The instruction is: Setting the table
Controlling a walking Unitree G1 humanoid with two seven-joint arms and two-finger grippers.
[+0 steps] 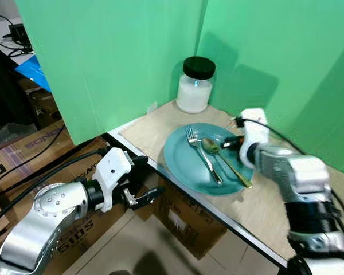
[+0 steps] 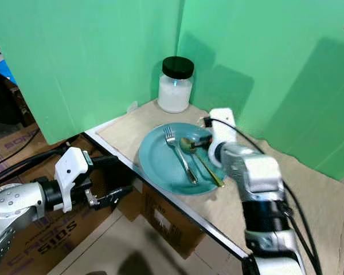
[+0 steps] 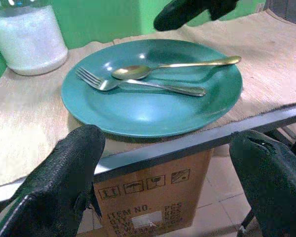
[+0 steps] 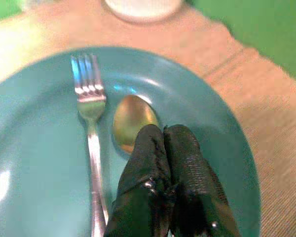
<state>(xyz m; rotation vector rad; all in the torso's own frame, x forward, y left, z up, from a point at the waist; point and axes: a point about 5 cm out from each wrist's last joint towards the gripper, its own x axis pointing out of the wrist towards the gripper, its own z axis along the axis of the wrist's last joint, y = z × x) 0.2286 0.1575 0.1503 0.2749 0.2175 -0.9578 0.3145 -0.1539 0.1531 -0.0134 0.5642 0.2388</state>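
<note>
A teal plate (image 1: 180, 166) lies on a burlap mat near the table's front edge. On it rest a silver fork (image 1: 204, 158) and a gold spoon (image 1: 234, 170), side by side. My right gripper (image 1: 229, 142) hovers over the plate's far side, fingers shut together just above the spoon's bowl (image 4: 130, 118), with nothing seen between them. My left gripper (image 1: 142, 182) is open in front of the table edge, facing the plate (image 3: 138, 108). A white-filled jar with a black lid (image 1: 195, 86) stands behind the plate in the corner.
Green screens (image 1: 114, 57) wall off the back and left of the table. The metal table edge (image 1: 218, 215) runs diagonally past my left gripper. Cardboard boxes (image 1: 189, 226) sit under the table, and cables (image 1: 28, 160) trail over more boxes on the left.
</note>
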